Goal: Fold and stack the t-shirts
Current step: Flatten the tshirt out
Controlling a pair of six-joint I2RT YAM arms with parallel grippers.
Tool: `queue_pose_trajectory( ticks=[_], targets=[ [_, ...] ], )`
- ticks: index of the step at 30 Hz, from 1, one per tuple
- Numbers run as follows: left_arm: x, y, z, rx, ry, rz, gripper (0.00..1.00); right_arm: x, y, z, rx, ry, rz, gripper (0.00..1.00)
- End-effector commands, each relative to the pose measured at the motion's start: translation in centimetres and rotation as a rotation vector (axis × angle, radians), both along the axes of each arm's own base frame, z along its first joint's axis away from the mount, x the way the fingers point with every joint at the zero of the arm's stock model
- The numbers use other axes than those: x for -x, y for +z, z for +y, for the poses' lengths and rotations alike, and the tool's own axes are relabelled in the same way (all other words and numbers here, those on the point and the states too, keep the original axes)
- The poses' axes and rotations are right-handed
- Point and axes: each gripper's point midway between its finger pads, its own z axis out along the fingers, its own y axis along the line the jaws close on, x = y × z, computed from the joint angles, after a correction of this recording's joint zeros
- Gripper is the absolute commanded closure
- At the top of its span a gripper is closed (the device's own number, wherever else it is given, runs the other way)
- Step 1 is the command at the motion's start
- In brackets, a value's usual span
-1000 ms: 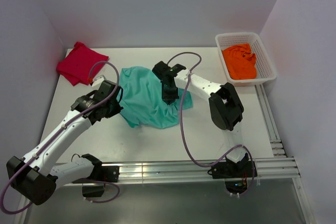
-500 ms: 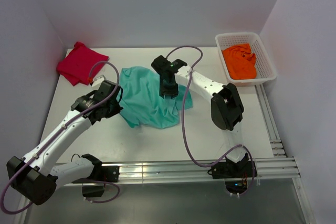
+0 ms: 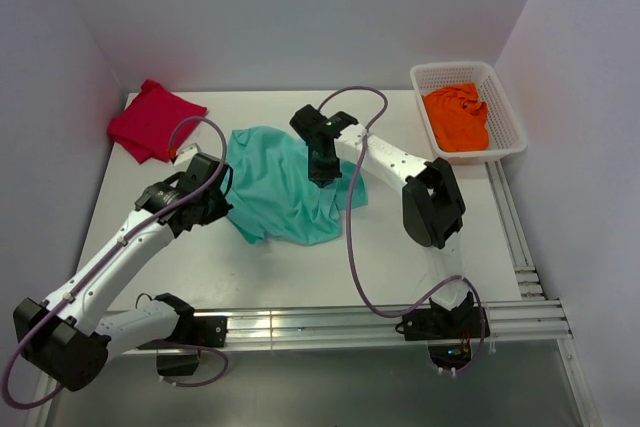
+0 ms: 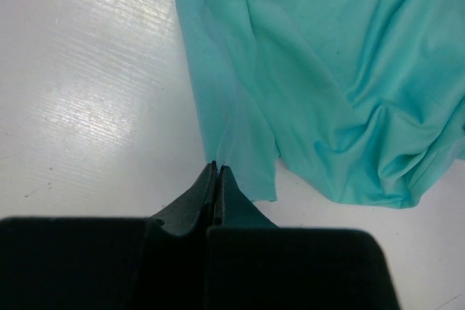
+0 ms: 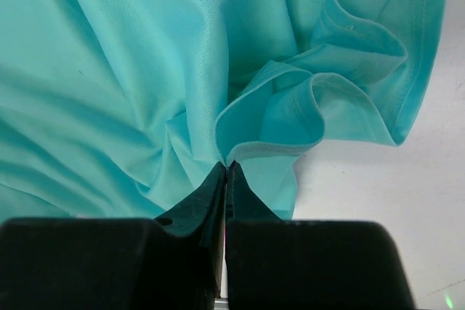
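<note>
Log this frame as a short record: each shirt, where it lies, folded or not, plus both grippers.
teal shirt: crumpled, unfolded, mid-table
red shirt: looks folded, far left corner
orange shirt: crumpled in basket, far right
left gripper: shut on teal shirt's left edge
right gripper: shut on a fold at teal shirt's right side
stack: not yet begun

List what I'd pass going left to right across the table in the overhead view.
From the left: red shirt → teal shirt → basket, with the orange shirt inside it.
</note>
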Motion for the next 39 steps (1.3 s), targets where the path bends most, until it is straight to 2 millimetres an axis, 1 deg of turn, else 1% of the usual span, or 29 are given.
queue_pose_trajectory(
  ticks=[1, 3, 5, 6, 8, 9, 11, 12, 13, 14, 15, 17, 18, 21, 24, 26, 27, 28, 29, 30, 31, 32, 33, 34, 35, 36, 37, 38, 39],
  targets=[
    [-0.2, 0.2, 0.4, -0.013, -0.003, -0.015, 1.0, -0.5, 0.8, -0.5, 0.0, -0.014, -0.03, 1.0],
    [-0.3, 0.6, 0.6, -0.021, -0.003, -0.024, 1.0, -0.5, 1.0, -0.8, 0.003, -0.02, -0.034, 1.0],
    [-0.4, 1.3, 1.0, -0.045, -0.014, -0.02, 1.0, -0.4, 2.6, -1.3, -0.013, -0.03, -0.059, 1.0],
    [-1.0, 3.1, 1.1, -0.043, -0.007, -0.059, 1.0, -0.6, 3.5, -1.7, -0.019, -0.04, -0.078, 1.0],
    [-1.2, 5.5, 1.3, -0.05, -0.03, -0.107, 1.0, -0.6, 7.2, -2.6, -0.053, -0.052, -0.145, 1.0],
    [-1.2, 7.6, 1.4, -0.044, -0.035, -0.147, 1.0, -0.6, 8.7, -3.3, -0.054, -0.064, -0.181, 1.0],
    [-0.6, 11.5, 2.4, -0.045, -0.043, -0.241, 1.0, 0.4, 14.8, -5.8, -0.102, -0.103, -0.302, 1.0],
    [-0.5, 12.5, 2.4, -0.038, -0.042, -0.257, 1.0, 0.5, 14.8, -6.2, -0.085, -0.108, -0.301, 1.0],
    [0.0, 13.8, 2.7, -0.036, -0.056, -0.284, 1.0, 1.5, 17.8, -7.6, -0.12, -0.133, -0.365, 1.0],
    [0.4, 14.6, 2.9, -0.036, -0.06, -0.294, 1.0, 2.4, 19.1, -8.7, -0.121, -0.147, -0.387, 1.0],
    [0.7, 16.4, 3.2, -0.024, -0.059, -0.327, 1.0, 3.8, 21.9, -10.2, -0.159, -0.167, -0.451, 1.0],
    [1.9, 17.1, 3.6, -0.031, -0.076, -0.316, 1.0, 5.6, 23.6, -12.5, -0.157, -0.206, -0.501, 1.0],
    [2.2, 18.1, 3.8, -0.022, -0.075, -0.336, 1.0, 7.3, 25.4, -14.0, -0.188, -0.226, -0.552, 1.0],
    [2.9, 18.9, 3.8, -0.014, -0.094, -0.333, 1.0, 10.2, 26.5, -17.0, -0.206, -0.285, -0.6, 1.0],
    [1.5, 19.2, 3.4, -0.042, -0.106, -0.332, 1.0, 10.7, 25.3, -18.0, -0.2, -0.306, -0.593, 1.0],
    [0.0, 19.9, 2.9, -0.056, -0.103, -0.354, 1.0, 9.8, 24.7, -17.7, -0.206, -0.295, -0.576, 1.0],
    [-1.6, 19.4, 2.3, -0.081, -0.101, -0.328, 1.0, 8.7, 24.3, -17.8, -0.191, -0.313, -0.566, 1.0],
    [-2.6, 19.6, 1.8, -0.082, -0.103, -0.331, 1.0, 7.6, 25.1, -17.5, -0.202, -0.309, -0.59, 1.0],
    [-3.6, 21.5, 1.2, -0.061, -0.103, -0.376, 1.0, 6.8, 25.3, -17.2, -0.208, -0.307, -0.591, 1.0],
    [-5.8, 20.7, 0.1, -0.089, -0.114, -0.343, 1.0, 5.1, 24.7, -17.1, -0.189, -0.315, -0.573, 1.0],
    [-7.0, 21.1, -0.4, -0.097, -0.108, -0.348, 1.0, 3.9, 26.1, -17.0, -0.203, -0.315, -0.601, 1.0],
    [-8.0, 23.3, -0.6, -0.081, -0.091, -0.395, 1.0, 2.8, 26.4, -16.8, -0.21, -0.317, -0.603, 1.0],
    [-10.5, 22.0, -2.1, -0.084, -0.103, -0.353, 1.0, 0.7, 25.3, -16.8, -0.186, -0.329, -0.567, 1.0],
    [-11.7, 22.2, -2.8, -0.061, -0.107, -0.354, 1.0, -0.5, 27.0, -16.6, -0.204, -0.318, -0.599, 1.0],
    [-13.3, 24.0, -2.7, -0.015, -0.091, -0.397, 1.0, -2.7, 25.4, -16.2, -0.176, -0.316, -0.554, 1.0],
    [-16.2, 22.1, -3.5, -0.001, -0.086, -0.354, 1.0, -4.0, 25.3, -16.3, -0.175, -0.319, -0.541, 1.0],
    [-17.7, 21.7, -4.5, 0.064, -0.121, -0.338, 1.0, -5.3, 27.6, -17.0, -0.202, -0.329, -0.585, 1.0],
    [-19.9, 23.5, -2.6, 0.102, -0.077, -0.389, 1.0, -6.5, 28.1, -17.3, -0.212, -0.336, -0.588, 1.0],
    [-22.9, 21.5, -2.6, 0.125, -0.067, -0.354, 1.0, -9.3, 25.7, -16.7, -0.218, -0.33, -0.517, 1.0]
  ],
)
